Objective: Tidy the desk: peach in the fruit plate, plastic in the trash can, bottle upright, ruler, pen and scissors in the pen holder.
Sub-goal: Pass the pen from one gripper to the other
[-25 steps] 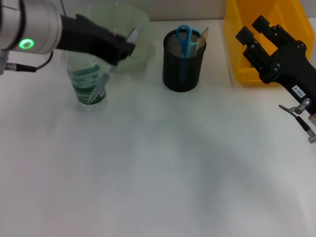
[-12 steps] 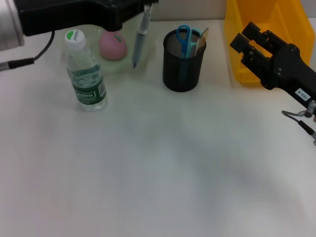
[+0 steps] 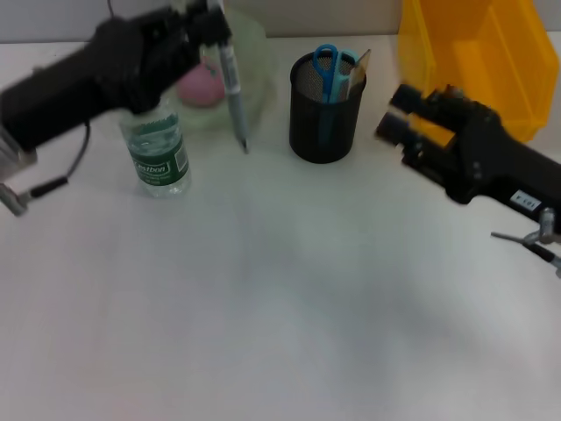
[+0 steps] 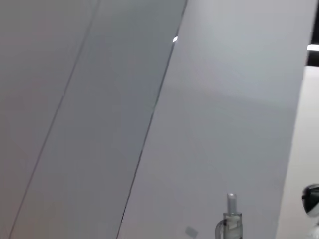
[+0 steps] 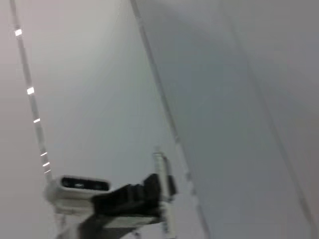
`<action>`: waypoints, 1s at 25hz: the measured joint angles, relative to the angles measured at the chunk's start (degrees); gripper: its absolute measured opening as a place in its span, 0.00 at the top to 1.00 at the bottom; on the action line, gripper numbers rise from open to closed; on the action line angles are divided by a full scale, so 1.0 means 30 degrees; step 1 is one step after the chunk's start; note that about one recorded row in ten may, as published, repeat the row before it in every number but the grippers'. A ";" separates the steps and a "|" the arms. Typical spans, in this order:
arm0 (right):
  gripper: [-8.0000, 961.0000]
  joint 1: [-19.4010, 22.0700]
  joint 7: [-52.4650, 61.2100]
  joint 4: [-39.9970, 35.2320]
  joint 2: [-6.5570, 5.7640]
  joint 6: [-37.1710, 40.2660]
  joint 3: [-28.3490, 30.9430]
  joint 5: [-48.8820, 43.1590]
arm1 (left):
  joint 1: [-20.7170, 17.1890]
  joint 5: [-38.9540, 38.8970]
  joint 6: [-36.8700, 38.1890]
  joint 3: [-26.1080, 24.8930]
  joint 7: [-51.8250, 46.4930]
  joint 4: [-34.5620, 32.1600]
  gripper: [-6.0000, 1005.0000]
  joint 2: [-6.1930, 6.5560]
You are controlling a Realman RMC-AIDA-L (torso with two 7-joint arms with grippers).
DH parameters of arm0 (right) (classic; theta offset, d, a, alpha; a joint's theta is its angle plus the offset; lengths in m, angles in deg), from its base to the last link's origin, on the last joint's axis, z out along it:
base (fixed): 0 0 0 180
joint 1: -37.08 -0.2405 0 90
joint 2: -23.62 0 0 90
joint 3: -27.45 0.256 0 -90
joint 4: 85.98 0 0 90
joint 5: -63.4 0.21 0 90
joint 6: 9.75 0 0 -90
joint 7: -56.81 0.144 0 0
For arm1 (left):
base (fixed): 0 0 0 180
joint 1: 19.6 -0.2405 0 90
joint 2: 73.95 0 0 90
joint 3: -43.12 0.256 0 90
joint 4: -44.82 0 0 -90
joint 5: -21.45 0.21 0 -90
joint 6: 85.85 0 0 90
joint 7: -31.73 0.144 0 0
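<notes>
My left gripper (image 3: 213, 24) is shut on the grey pen (image 3: 233, 92). The pen hangs upright over the edge of the pale green fruit plate (image 3: 255, 51), left of the pen holder. The pen's top end (image 4: 231, 209) shows in the left wrist view. A pink peach (image 3: 200, 84) lies in the plate. The bottle (image 3: 158, 154) stands upright, its top hidden behind my left arm. The black mesh pen holder (image 3: 325, 112) holds blue scissors (image 3: 326, 65) and a ruler (image 3: 359, 70). Right of the holder, my right gripper (image 3: 396, 116) hovers open. Some plastic is in view.
A yellow bin (image 3: 480, 54) stands at the back right, behind my right arm. White desk surface (image 3: 280, 298) stretches across the front. A cable (image 3: 53, 184) hangs from my left arm at the left edge.
My left arm has swung and risen, bringing the pen upright over the plate's edge. My right gripper has moved left toward the pen holder.
</notes>
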 joint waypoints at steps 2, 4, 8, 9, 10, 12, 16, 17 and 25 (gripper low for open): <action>0.50 -0.0022 0.0283 -0.0333 -0.0004 0.0151 0.0001 -0.0474 | 0.0184 0.0083 0.0466 -0.0061 0.1530 0.1023 0.82 0.0027; 0.50 -0.0061 0.0847 -0.0961 -0.0006 0.0419 0.0001 -0.1416 | 0.0179 0.0394 0.0646 0.0010 0.2605 0.1380 0.82 0.0038; 0.51 -0.0338 0.2364 -0.2558 -0.0021 0.0659 -0.0001 -0.3598 | 0.0159 0.0994 0.0956 0.0080 0.2986 0.1475 0.82 0.0007; 0.51 -0.0435 0.2694 -0.2889 -0.0021 0.0664 0.0000 -0.3974 | 0.0188 0.1014 0.1083 0.0118 0.3000 0.1518 0.82 -0.0014; 0.52 -0.0601 0.3003 -0.3157 -0.0022 0.0666 -0.0001 -0.4242 | 0.0236 0.1025 0.1264 0.0235 0.3025 0.1593 0.82 -0.0069; 0.52 -0.0935 0.3503 -0.3483 -0.0020 0.0657 -0.0004 -0.4561 | 0.0259 0.1023 0.1289 0.0325 0.3037 0.1606 0.82 -0.0089; 0.53 -0.1653 0.4662 -0.3759 -0.0001 -0.0241 -0.0031 -0.4904 | 0.0428 0.0928 0.1330 0.0941 0.3075 0.1632 0.82 -0.0103; 0.53 -0.1838 0.5038 -0.3777 0.0007 -0.0586 -0.0036 -0.5003 | 0.0477 0.0923 0.1329 0.1075 0.3082 0.1644 0.82 -0.0102; 0.55 -0.3263 0.5670 -0.3778 0.0105 -0.1735 -0.1423 -0.5968 | 0.0703 0.0877 0.1253 0.1283 0.3118 0.1706 0.82 -0.0107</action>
